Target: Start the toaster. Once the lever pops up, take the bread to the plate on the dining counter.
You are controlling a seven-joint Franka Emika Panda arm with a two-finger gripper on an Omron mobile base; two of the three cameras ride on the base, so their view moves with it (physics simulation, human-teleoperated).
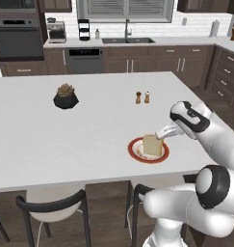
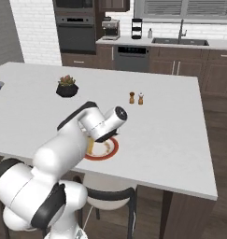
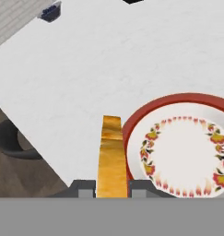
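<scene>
Hand view shows the gripper point(image 3: 112, 192) clamped on the bread point(image 3: 111, 156), the slice held edge-on between its two finger tips. Relative to the plate point(image 3: 145, 115), the bread hangs at the rim; from the left base view it looks to overlap the plate's inner part, though whether it touches the surface is hard to tell. The plate sits near the front edge of the dining counter point(image 1: 89, 125). Judged step: the delivery. Next calls for lowering, then releasing the slice flat
</scene>
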